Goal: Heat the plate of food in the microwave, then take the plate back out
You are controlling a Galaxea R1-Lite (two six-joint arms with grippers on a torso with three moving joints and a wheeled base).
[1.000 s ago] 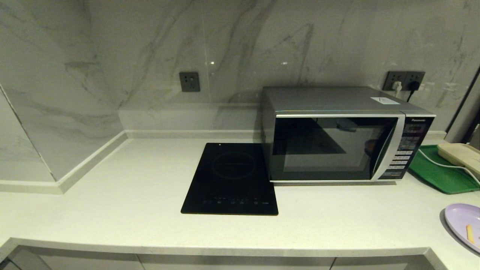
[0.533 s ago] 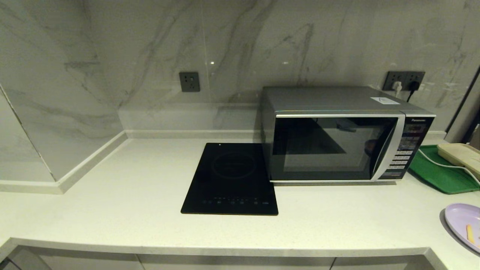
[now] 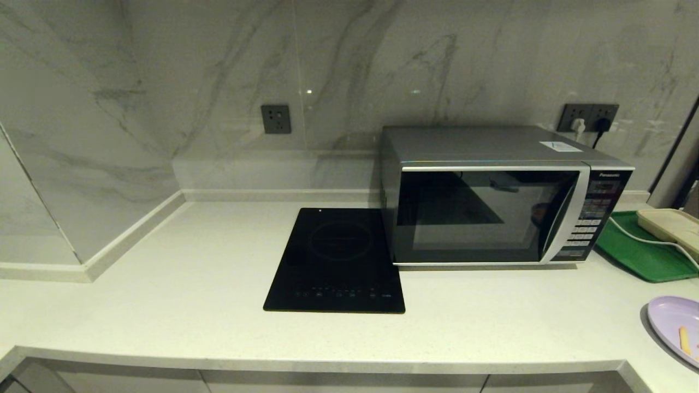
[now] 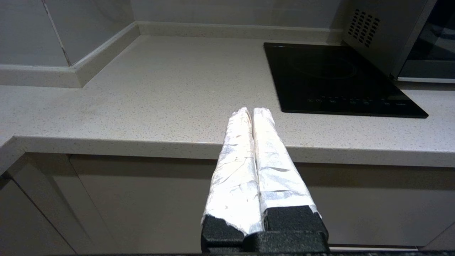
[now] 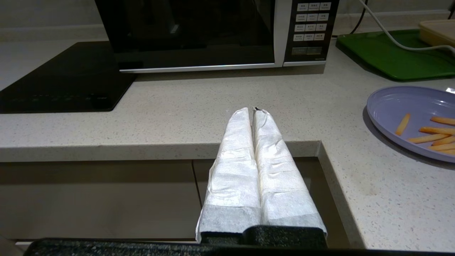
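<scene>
The plate [image 3: 677, 326] lies on the counter [image 3: 191, 305] well to the right of the microwave [image 3: 502, 196] and nearer the front edge, partly cut off at the head view's border. A few fries [image 5: 432, 133] lie on its lavender surface. The microwave stands at the back of the counter with its dark door closed and its keypad [image 3: 590, 224] on the right side. Touching or just beside the microwave's left wall lies the cooktop [image 3: 338, 262], flat and black. To the microwave's right sits a green tray [image 3: 639, 254] carrying a cream box [image 3: 671, 226], with a white cord [image 3: 655, 241] across it.

Both arms hang in front of the counter edge, away from the microwave. The left gripper [image 4: 253, 111] has its wrapped fingers pressed together, holding nothing. The right gripper [image 5: 253, 111] is likewise closed and empty, left of the plate.
</scene>
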